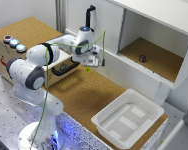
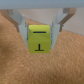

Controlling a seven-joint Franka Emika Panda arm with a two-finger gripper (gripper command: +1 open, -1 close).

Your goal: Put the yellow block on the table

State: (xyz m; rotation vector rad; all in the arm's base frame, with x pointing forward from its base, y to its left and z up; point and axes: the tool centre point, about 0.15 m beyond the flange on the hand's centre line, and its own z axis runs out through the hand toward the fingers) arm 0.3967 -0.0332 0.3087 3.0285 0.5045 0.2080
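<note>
1. Wrist view: gripper (image 2: 41, 31) is clamping the block (image 2: 41, 39) between both fingers.
2. Block is hanging over bare table (image 1: 89, 95); surface lying straight below, so I'd lower and release.

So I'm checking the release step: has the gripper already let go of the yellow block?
No, the wrist view shows the yellow block clamped between the gripper's two fingers above the table.
</note>
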